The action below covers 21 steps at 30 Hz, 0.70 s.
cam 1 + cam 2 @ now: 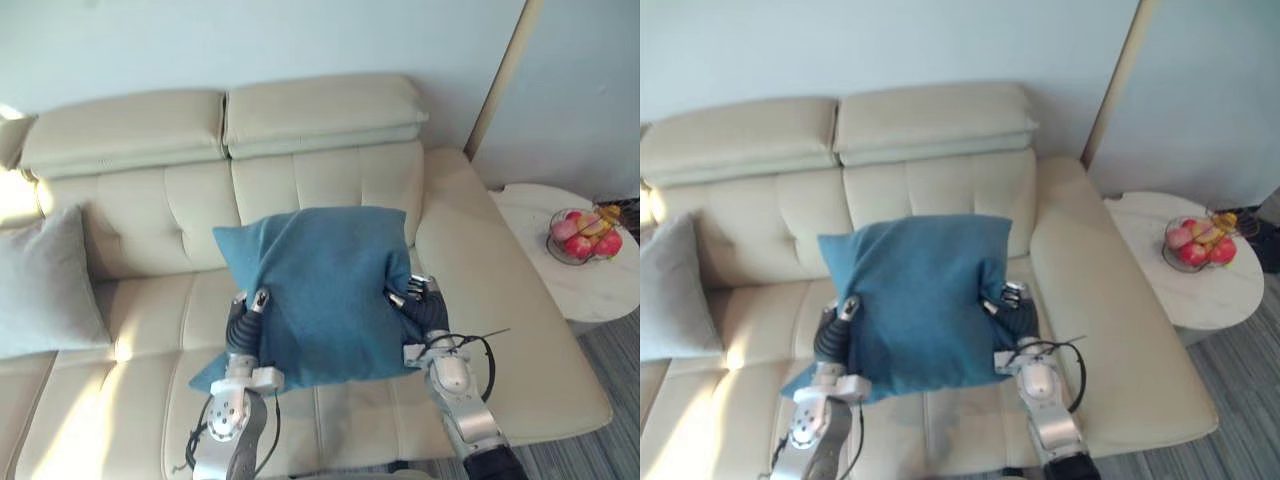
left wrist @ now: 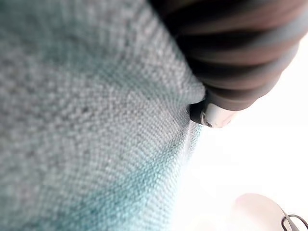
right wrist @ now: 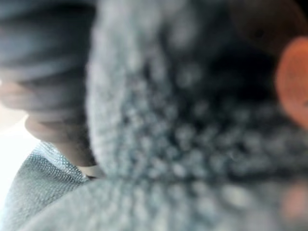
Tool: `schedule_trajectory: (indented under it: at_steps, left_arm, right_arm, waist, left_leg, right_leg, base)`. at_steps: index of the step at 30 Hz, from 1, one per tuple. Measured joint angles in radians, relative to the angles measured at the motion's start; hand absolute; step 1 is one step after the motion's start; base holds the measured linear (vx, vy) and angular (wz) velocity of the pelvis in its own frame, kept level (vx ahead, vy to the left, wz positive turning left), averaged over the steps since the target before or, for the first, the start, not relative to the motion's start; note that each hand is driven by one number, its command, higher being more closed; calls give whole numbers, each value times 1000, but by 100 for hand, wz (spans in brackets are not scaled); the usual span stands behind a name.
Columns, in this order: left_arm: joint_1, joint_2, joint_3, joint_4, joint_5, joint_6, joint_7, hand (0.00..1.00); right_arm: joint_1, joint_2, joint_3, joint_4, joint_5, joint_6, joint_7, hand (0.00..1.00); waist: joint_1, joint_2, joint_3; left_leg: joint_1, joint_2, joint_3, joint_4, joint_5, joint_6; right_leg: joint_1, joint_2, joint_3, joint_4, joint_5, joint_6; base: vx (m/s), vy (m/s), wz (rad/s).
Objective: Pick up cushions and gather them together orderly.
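Left eye view: the blue cushion (image 1: 320, 290) hangs over the right end of the sofa (image 1: 480, 290) seat. The left hand (image 1: 241, 322) and right hand (image 1: 420, 310) pinch its side edges (thumbs in front).

Right eye view: the grey cushion (image 1: 675, 290) leans at the sofa's left end. Carry the blue one level and set it down beside the right armrest.

Wrist views: cloth pressed close.

place: home living room | cream padded sofa (image 1: 330, 180) beyond the left hand (image 1: 241, 322) | grey cushion (image 1: 45, 285) on it, well left of that hand | round white side table (image 1: 560, 287) with fruit bowl (image 1: 584, 238) right of the right hand (image 1: 420, 305)
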Motion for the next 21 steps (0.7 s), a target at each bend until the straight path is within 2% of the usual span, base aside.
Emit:
schedule_trajectory:
  at_steps: [2,4,6,7,8,9,11,12,13,14,15,16,19,21]
  left_arm:
    - [-137,1,35,29,0,-3,40,100]
    - [-232,7,53,53,0,-3,73,100]
    - [-436,47,53,131,12,-5,125,100]
    - [-572,82,54,194,21,-11,159,100]
    - [-587,87,54,201,23,-11,163,100]
    - [-730,119,59,271,40,-12,204,100]
    - [-921,157,98,374,59,-27,236,100]
    - [-962,164,103,400,59,-34,246,100]
    - [-1086,187,129,487,59,-47,257,100]
    - [-1116,193,133,514,59,-49,258,100]
    - [-1219,215,141,617,58,-49,268,100]
    - [-1241,219,143,645,58,-50,269,0]
    - [-1368,250,155,825,55,-50,270,0]
    - [-1453,272,149,926,51,-53,245,0]
  right_arm:
    - [-126,-1,-7,6,0,5,-31,100]
    - [-213,-2,-24,22,0,14,-53,100]
    - [-356,-25,-77,27,-3,31,-89,100]
    - [-485,-45,-100,74,-13,32,-114,100]
    - [-501,-47,-102,81,-17,32,-118,100]
    - [-648,-67,-127,153,-41,31,-154,100]
    - [-859,-98,-131,258,-43,30,-187,100]
    - [-904,-105,-130,277,-43,30,-194,100]
    - [-1040,-125,-135,355,-43,24,-214,100]
    - [-1073,-128,-142,380,-43,23,-216,100]
    - [-1176,-136,-159,459,-42,23,-231,0]
    - [-1197,-137,-158,475,-42,24,-236,0]
    - [-1325,-148,-157,614,-42,24,-262,0]
    - [-1418,-169,-157,712,-35,26,-256,0]
  waist:
    - [9,-3,53]
    - [17,-1,59]
    - [42,-2,100]
    - [45,-1,120]
    - [45,-1,122]
    - [46,0,146]
    - [46,1,209]
    - [45,3,213]
    - [45,8,228]
    - [43,10,237]
    - [40,13,279]
    - [38,13,286]
    - [31,16,303]
    - [30,17,357]
  left_leg:
    - [-81,1,-1,1,27,6]
    - [-147,1,1,1,48,9]
    - [-200,3,-2,2,69,12]
    - [-236,1,-4,1,86,15]
    - [-242,1,-4,1,88,16]
    - [-280,-1,-5,-3,113,18]
    - [-303,-3,-9,-25,143,21]
    - [-319,-3,-11,-30,151,21]
    - [-362,-4,-20,-51,178,23]
    - [-371,-4,-25,-50,183,25]
    - [-389,-4,-35,-50,192,25]
    - [-396,-4,-37,-51,193,25]
    - [-464,-4,-55,-51,208,23]
    - [-486,-5,-64,-51,220,22]
  right_leg:
    - [-79,0,1,-4,33,1]
    - [-149,1,4,6,46,1]
    - [-218,1,5,41,51,3]
    - [-263,0,4,63,52,4]
    - [-269,0,4,65,53,4]
    - [-310,-1,5,71,66,2]
    - [-344,0,5,66,87,2]
    - [-360,0,5,63,92,2]
    - [-401,0,-2,49,112,2]
    - [-408,0,-5,50,114,2]
    - [-419,0,-14,48,118,2]
    - [-425,0,-16,47,119,1]
    - [-465,-1,-33,8,148,-1]
    - [-466,-1,-45,-24,169,-1]
  base:
    - [-240,12,0]
    - [-149,8,-1]
    - [-139,-2,2]
    - [-121,-2,5]
    - [-120,-1,5]
    - [-86,2,3]
    - [-102,6,-1]
    - [-105,6,3]
    - [-79,5,8]
    - [-85,13,16]
    - [-50,12,13]
    - [-48,12,15]
    - [-16,3,9]
    - [-2,18,11]
